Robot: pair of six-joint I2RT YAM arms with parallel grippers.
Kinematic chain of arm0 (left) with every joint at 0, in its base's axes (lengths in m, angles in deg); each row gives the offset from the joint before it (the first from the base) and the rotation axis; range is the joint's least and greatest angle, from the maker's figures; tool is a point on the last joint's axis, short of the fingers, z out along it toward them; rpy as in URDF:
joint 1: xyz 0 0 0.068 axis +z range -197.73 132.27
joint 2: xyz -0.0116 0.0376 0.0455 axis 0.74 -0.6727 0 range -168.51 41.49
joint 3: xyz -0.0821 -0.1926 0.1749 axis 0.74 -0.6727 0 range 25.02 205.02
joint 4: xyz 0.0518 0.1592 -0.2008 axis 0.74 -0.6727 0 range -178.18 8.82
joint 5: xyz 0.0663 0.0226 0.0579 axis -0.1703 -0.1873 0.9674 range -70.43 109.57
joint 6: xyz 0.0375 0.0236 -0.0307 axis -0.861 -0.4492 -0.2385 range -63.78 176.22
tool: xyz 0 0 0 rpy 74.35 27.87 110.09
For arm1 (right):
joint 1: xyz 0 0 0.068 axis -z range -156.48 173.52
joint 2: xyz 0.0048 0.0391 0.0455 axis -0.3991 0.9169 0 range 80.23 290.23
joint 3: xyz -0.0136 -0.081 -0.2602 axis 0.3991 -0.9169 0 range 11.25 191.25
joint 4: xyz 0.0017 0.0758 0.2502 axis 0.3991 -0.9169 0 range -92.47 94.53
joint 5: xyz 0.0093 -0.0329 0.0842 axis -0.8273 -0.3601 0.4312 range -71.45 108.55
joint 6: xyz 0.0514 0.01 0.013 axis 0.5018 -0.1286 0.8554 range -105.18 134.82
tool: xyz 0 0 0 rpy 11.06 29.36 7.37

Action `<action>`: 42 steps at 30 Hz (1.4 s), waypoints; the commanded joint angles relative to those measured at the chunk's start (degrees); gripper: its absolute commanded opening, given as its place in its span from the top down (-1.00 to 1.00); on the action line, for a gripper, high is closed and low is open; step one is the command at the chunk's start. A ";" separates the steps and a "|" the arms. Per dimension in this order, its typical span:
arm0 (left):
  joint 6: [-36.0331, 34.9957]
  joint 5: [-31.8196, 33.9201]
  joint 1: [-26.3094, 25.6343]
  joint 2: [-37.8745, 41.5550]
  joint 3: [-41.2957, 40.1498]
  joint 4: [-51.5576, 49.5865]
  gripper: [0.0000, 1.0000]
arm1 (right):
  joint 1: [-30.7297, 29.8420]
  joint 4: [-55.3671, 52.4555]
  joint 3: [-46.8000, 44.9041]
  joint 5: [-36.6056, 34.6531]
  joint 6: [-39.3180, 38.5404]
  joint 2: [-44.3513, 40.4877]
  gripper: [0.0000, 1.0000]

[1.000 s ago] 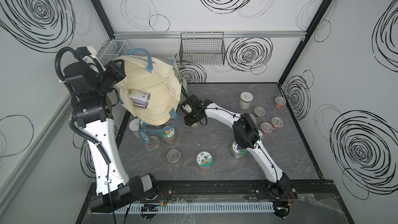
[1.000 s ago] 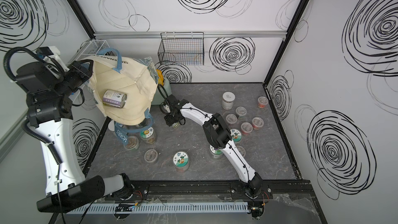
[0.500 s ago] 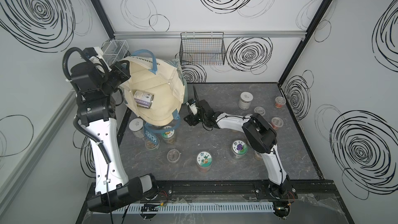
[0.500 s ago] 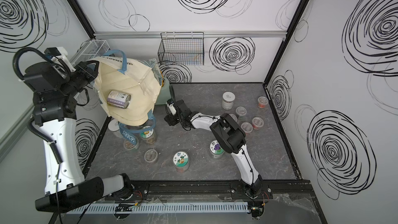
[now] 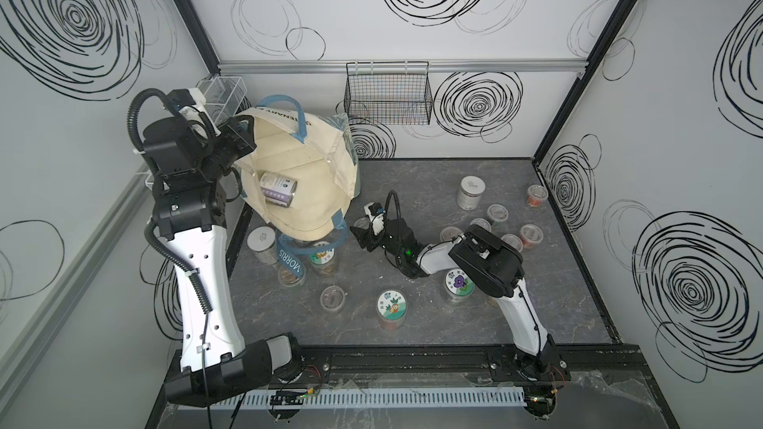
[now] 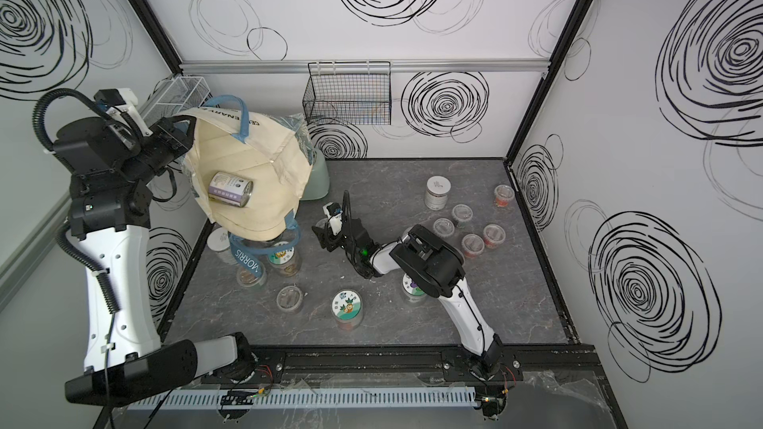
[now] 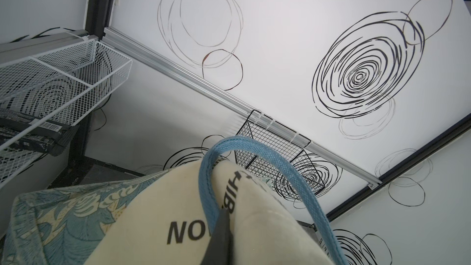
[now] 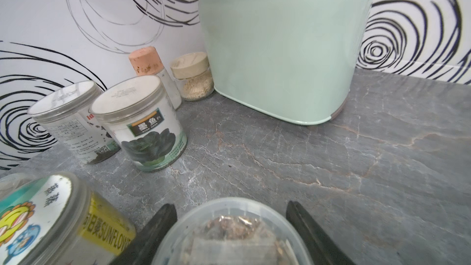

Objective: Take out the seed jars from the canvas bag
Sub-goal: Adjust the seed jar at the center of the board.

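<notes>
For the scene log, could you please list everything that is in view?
canvas bag: one, cream with blue handles, held up at the left.
purple-label jar: one, on its side inside the bag.
seed jars: at least a dozen, clear, brown or red contents, standing on the grey table.
holder: one, pale green, behind the bag.
frosted jars: two, pink and tan tops, beside the holder.
wire basket: one, black, back wall.
mesh basket: one, white, left wall.
left tool: one, black, shut on the bag's rim.
right tool: one, black, around a clear jar; contact unclear.
</notes>
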 commanded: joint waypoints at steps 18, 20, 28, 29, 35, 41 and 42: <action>-0.94 1.01 -1.40 0.20 0.33 5.64 1.00 | -5.63 19.22 -5.41 -9.08 -3.03 4.23 -0.74; -0.81 0.87 -1.40 0.23 0.42 5.64 1.00 | -5.56 19.56 -6.16 -9.17 -3.24 3.52 -0.74; -0.64 0.74 -2.19 0.15 0.09 5.57 1.00 | -4.83 18.52 -9.52 -8.29 -5.51 -1.79 -0.78; -0.67 0.74 -2.47 0.15 -0.02 5.54 1.00 | -4.33 16.71 -9.58 -7.05 -5.76 -2.90 -0.80; -1.49 0.74 -4.88 -0.44 -0.12 4.82 1.00 | -1.77 4.82 -11.31 -2.47 -6.23 -13.49 -1.00; -4.67 2.18 -10.35 -1.91 2.11 1.27 1.00 | -1.33 -11.38 -14.91 3.30 -9.30 -31.05 -0.96; -5.00 2.60 -11.36 -1.80 1.97 0.99 1.00 | -1.33 -16.10 -15.08 4.05 -9.27 -34.63 -0.93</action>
